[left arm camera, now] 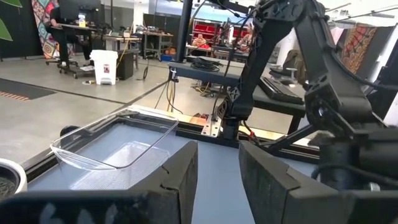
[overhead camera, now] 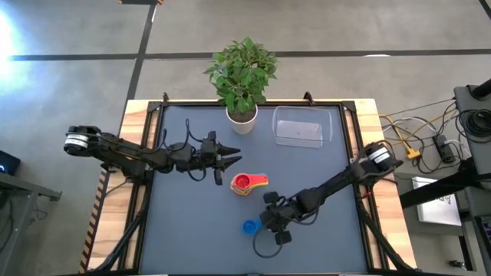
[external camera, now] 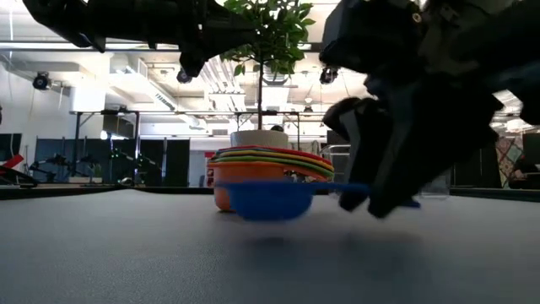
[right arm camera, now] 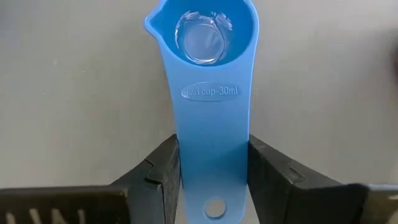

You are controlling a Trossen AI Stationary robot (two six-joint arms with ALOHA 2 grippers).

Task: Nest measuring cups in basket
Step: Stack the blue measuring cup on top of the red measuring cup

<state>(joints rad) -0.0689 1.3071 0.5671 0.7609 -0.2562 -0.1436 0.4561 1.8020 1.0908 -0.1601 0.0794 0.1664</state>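
From the left: my left gripper hangs mid-table with its fingers partly open and empty, pointing toward the nested stack of cups, which lies just beyond its tips. Behind that sits the clear basket, beside the white plant pot at the table's far edge, with nothing in it that I can see.

Further right, my right gripper is low at the near side with the blue cup. The wrist view shows the flat handle running straight back between the two fingers, bowl pointing away, fingers narrow and against both handle edges; I judge it gripped.

The next move, as I read it, turns on the stack lying up and slightly left of the blue cup, near but apart.

Overhead gives that bearing; the low view alone shows the blue cup looking barely clear of the mat, with the stack directly behind
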